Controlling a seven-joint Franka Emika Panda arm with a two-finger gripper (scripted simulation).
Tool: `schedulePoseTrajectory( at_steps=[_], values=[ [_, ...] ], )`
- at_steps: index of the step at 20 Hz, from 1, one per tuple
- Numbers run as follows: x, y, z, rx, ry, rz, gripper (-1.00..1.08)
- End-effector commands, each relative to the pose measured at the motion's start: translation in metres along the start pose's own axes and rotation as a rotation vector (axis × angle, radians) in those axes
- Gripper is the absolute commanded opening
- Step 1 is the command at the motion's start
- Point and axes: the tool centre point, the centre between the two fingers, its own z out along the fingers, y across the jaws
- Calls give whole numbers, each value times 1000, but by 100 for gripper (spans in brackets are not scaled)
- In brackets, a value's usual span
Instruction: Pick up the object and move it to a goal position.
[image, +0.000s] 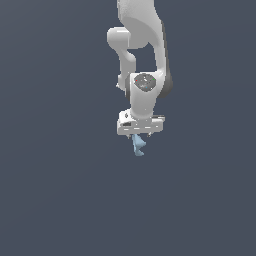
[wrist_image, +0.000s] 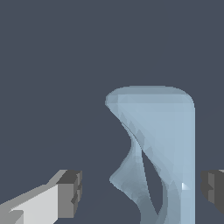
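Arm hovering over the light-blue object, grasp not yet made.

The gripper (image: 139, 134) is hanging directly above the object (image: 138, 146), which is sitting on the plain grey floor (image: 60, 200) just under the white bar. In the wrist view the jaws are standing wide: one pad (wrist_image: 70, 194) is well clear of the object (wrist_image: 162, 148), while the other pad (wrist_image: 213, 190) is sitting just beside its straight edge, possibly touching, though the angle is too poor to say. So alignment is looking done; closing, lifting and carrying to the goal are remaining. No goal marker is showing in either view. Nothing else is lying nearby, and nothing is blocking the descent.
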Motion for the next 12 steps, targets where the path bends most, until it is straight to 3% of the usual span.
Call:
schedulePoseTrajectory(
  at_steps=[1, 3, 4, 12],
  values=[
    [1, 0, 5, 0, 1, 0, 100],
    [1, 0, 6, 0, 1, 0, 100],
    [1, 0, 6, 0, 1, 0, -100],
    [1, 0, 6, 0, 1, 0, -100]
  ],
)
